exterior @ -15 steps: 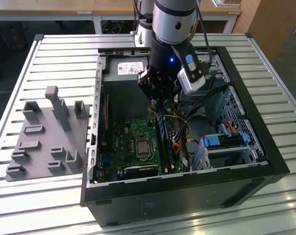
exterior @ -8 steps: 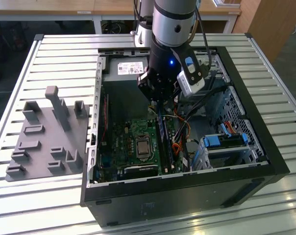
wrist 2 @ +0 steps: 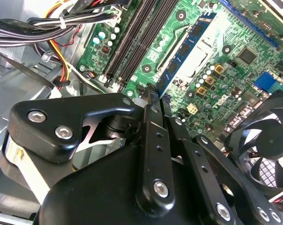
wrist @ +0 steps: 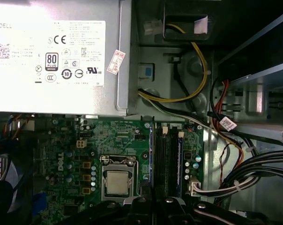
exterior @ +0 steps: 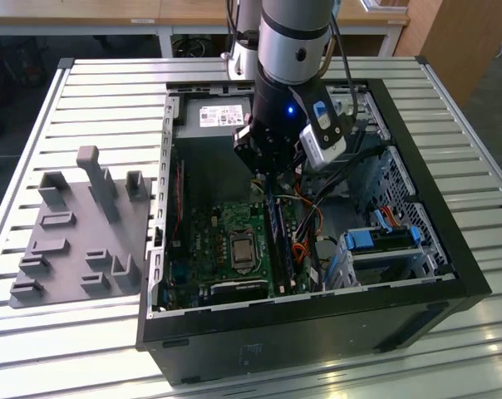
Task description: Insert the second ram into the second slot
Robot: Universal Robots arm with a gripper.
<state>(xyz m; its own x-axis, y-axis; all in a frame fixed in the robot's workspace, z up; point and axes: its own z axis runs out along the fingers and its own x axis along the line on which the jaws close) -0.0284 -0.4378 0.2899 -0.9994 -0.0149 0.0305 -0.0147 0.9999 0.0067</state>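
Second wrist view: gripper (wrist 2: 152, 99) tips are pressed together with no wide gap, sitting at the near end of the ram (wrist 2: 188, 47). The tips pinch that end.

Ram stands on edge, held above the board just beside the CPU (wrist: 117, 183) socket, and runs straight away from the tips. The black slots (wrist 2: 132, 47) on its other side look vacant. Fan (wrist 2: 268, 150) sits off to one side, apart from the tips.

Judgement: ram is still held above the board, out of any slot, so insertion is not yet done. Full seating and latching are still to come. Gripper not yet clear of the stick.

First wrist view: power supply (wrist: 52, 56) lies beyond the board.

Exterior view: arm hangs over the open case (exterior: 438, 199). Grey tray (exterior: 76, 241) lies well apart, toward the exterior view's left.
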